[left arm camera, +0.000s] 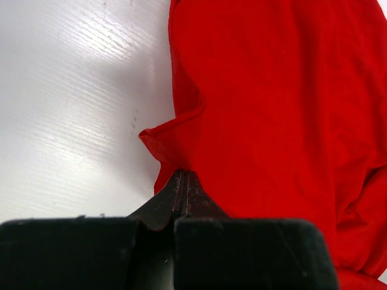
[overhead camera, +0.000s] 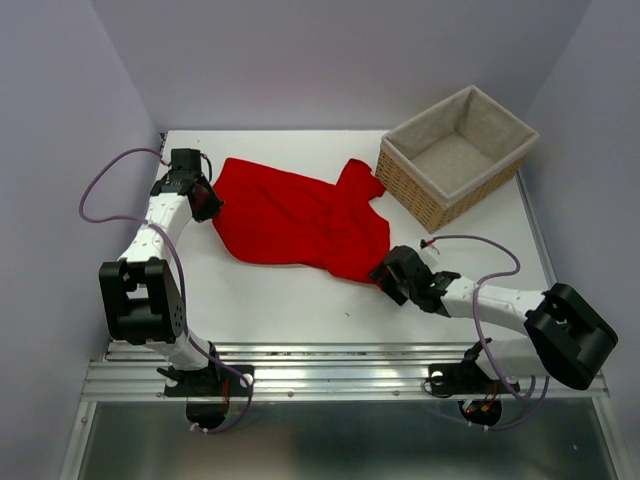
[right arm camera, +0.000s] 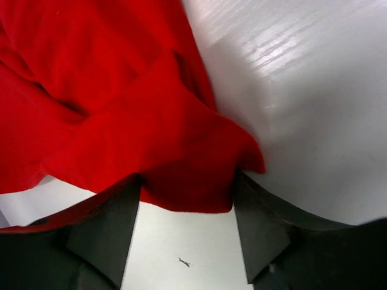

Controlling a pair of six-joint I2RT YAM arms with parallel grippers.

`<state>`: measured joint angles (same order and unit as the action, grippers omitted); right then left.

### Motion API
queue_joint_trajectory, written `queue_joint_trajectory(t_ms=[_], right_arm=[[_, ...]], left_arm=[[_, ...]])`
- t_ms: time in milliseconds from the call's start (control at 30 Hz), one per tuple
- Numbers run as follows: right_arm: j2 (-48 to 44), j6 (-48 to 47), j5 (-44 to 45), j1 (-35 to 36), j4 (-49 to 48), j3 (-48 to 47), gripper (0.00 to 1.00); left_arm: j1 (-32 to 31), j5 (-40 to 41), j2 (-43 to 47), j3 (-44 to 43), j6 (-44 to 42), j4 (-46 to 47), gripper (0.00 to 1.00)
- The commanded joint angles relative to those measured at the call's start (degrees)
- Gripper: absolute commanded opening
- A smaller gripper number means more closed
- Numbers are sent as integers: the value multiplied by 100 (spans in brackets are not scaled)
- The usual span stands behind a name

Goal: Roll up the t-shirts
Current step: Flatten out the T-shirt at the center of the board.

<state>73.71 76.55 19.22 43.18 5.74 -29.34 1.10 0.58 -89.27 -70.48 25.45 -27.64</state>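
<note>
Pincers sit at opposite ends. The left pincer is clamped on the left hem of the shirt, likely to anchor it. The right pincer stands open astride the near right corner, probably to seize it. Bright red, rumpled and unrolled, the shirt lies mid-desk, just beside the basket.

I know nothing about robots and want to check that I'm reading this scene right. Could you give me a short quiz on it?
1. True or false: the t-shirt lies inside the basket.
2. Fill in: the right hand has its jaws ___, one on either side of a corner of the shirt.
3. What does the left hand pinch? A) the shirt's edge B) the basket C) nothing

Key: 1 false; 2 open; 3 A.
</note>
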Motion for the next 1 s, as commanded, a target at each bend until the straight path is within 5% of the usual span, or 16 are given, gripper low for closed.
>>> queue_joint_trajectory(t_ms=[0,300,833,867,933,967], right_arm=[[292,-105,-33,-73,-389,-238,63],[74,-237,-182,-73,-179,-467,11],[-1183,-1328,-893,-73,1974,-1039,9],[-1297,-1205,-1068,-73,2045,-821,13],[-1455,-1056,-1192,-73,2272,-565,69],[-1630,-872,-1184,-73,2361,-451,82]], left_arm=[[-5,-14,182,52,-111,66,0],[-5,-32,174,52,-137,66,0],[-5,-23,147,-151,-172,-22,0],[-5,-23,165,-142,-172,-31,0],[-5,-23,191,-115,-172,-31,0],[-5,-31,209,-63,-172,-5,0]])
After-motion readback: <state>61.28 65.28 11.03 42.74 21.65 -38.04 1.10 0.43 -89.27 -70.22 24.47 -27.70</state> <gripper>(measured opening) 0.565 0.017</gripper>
